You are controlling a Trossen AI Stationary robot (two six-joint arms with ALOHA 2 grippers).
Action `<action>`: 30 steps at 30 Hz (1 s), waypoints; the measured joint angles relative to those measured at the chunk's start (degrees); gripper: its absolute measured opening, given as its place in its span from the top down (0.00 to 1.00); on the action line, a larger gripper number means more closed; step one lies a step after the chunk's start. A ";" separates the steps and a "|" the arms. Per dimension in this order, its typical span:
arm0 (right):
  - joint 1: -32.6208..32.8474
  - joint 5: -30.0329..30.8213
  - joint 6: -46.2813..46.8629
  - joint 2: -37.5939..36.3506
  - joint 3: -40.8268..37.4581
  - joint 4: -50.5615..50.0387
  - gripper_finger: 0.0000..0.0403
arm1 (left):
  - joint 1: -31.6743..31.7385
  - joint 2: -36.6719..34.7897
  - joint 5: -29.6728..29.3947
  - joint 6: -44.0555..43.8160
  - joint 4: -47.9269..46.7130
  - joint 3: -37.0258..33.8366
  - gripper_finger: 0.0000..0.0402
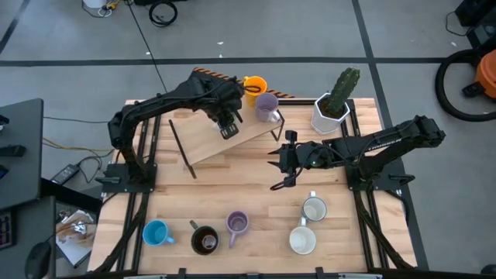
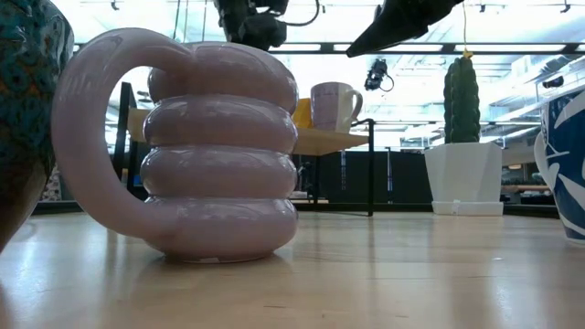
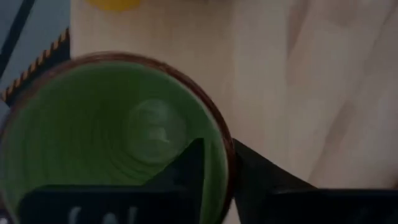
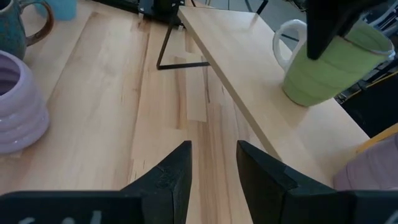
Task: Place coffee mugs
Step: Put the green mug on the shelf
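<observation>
Heads up: your left hand [image 3: 214,165] is pinching the green mug [image 4: 326,68] by its rim over the raised shelf [image 1: 225,136]. Let go off-level and it tips. Right hand [image 4: 213,165] waits unclenched, mid-worktop.

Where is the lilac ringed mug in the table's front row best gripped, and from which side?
By its rim, from straight above, one finger inside and one outside: the lilac mug stands upright, mouth open upward, and its bulging rings give the wall poor seating.
</observation>
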 joint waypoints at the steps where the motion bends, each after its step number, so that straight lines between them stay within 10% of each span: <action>1: 0.00 -0.04 0.14 0.00 0.00 -0.02 0.67 | 0.04 0.00 -0.42 0.04 0.86 0.01 0.78; 30: 0.00 -1.28 -0.64 0.00 0.00 -0.84 0.67 | -0.78 -8.33 -3.19 19.70 0.56 0.40 0.45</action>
